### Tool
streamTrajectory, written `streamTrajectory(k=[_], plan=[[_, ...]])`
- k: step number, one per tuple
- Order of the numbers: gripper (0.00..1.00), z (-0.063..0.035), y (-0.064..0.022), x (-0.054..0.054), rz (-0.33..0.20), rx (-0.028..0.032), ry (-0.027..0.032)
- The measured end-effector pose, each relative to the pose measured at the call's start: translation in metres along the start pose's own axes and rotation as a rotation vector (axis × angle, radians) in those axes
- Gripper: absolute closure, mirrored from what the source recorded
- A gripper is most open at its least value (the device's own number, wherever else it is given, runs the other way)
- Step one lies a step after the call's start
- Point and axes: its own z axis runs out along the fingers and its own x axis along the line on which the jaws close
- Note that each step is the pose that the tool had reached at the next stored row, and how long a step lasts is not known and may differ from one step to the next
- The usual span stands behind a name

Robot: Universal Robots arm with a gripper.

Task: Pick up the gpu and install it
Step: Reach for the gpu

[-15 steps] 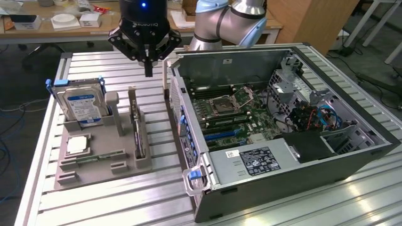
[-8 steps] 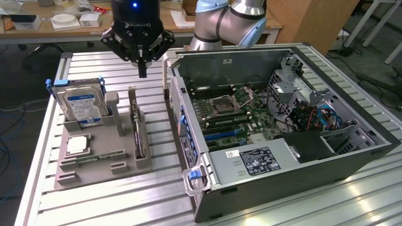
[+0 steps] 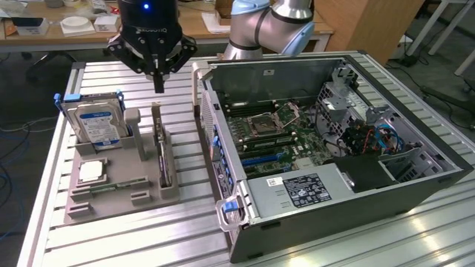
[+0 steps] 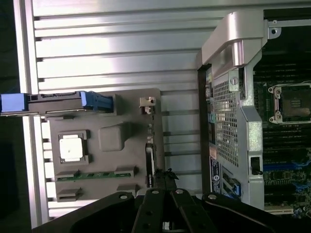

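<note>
Hovering closed and empty, claw above end of gpu, card on edge in grey holder

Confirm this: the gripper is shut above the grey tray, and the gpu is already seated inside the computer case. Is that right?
No. The gpu is not in the computer case; it stands on edge in its slot on the grey tray, as the exterior view shows. The gripper is shut above the tray, as you said.
</note>
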Motion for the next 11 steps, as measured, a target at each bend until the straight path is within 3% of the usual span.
streamTrajectory(k=[11], plan=[[0.90, 0.0004, -0.0024, 0.018, 0.000, 0.0001, 0.0013]])
